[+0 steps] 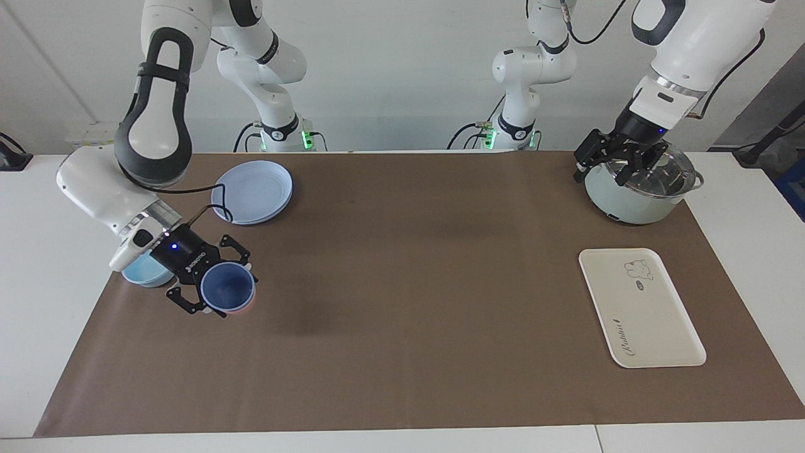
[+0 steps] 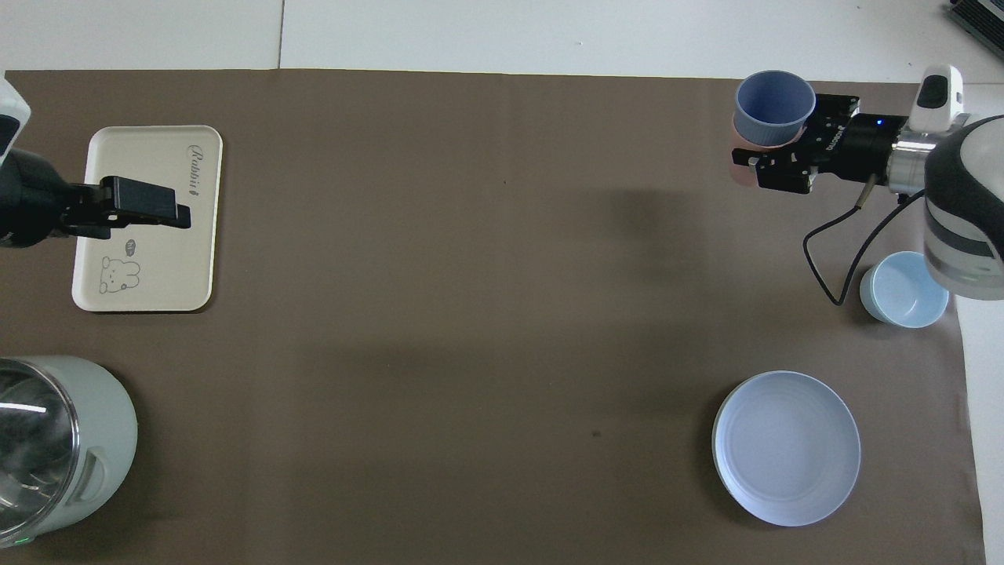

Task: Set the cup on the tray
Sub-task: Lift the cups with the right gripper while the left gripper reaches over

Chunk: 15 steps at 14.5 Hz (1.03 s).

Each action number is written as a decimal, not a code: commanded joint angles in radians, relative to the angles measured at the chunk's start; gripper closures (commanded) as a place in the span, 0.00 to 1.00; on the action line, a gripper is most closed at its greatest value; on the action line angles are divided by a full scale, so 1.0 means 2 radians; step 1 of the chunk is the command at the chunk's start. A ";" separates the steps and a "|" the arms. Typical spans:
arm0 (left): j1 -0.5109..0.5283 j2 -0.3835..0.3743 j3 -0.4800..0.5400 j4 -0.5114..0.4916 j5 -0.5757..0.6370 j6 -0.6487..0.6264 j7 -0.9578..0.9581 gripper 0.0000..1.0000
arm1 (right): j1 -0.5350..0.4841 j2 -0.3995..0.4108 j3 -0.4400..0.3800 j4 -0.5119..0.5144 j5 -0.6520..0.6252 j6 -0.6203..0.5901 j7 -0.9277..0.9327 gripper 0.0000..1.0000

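**Q:** What was the right claw (image 1: 210, 292) doing?

**A:** It was raised above the brown mat toward the right arm's end of the worktop (image 1: 402, 443), holding the blue cup (image 1: 227, 287), nested in a pink one, with its fingers around the outside. The cup hung in the air, mouth tipped up toward the facing camera. A sliver of the pink cup (image 2: 739, 169) showed just under and beside it.

**Q:** And what lay around it?

**A:** A shallow light-blue bowl (image 2: 902, 289) sat on the mat near the right arm's wrist, at the mat's edge. A round blue plate (image 2: 786, 447) lay nearer to the robots than the bowl.

**Q:** Where was the left claw (image 1: 607, 165)?

**A:** It hovered with its fingers spread, holding nothing, farther from the robots than a pale green pot (image 1: 632, 195) with a glass lid, at the left arm's end of the worktop. From overhead it overlapped the tray.

**Q:** And the tray (image 1: 666, 327)?

**A:** It lay flat on the mat, farther from the robots than the pot and well apart from the cup, with nothing on it. Its cartoon animal and cursive lettering faced up.
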 commanded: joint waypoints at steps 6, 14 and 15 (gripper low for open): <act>-0.096 0.107 0.004 0.054 -0.121 0.117 -0.140 0.08 | 0.117 -0.034 -0.002 -0.007 -0.240 0.076 0.329 1.00; -0.189 0.179 0.002 0.106 -0.127 0.251 -0.269 0.23 | 0.203 -0.040 -0.001 -0.014 -0.418 0.083 0.548 1.00; -0.202 0.190 0.004 0.107 -0.124 0.268 -0.286 0.24 | 0.211 -0.040 -0.001 -0.014 -0.439 0.083 0.569 1.00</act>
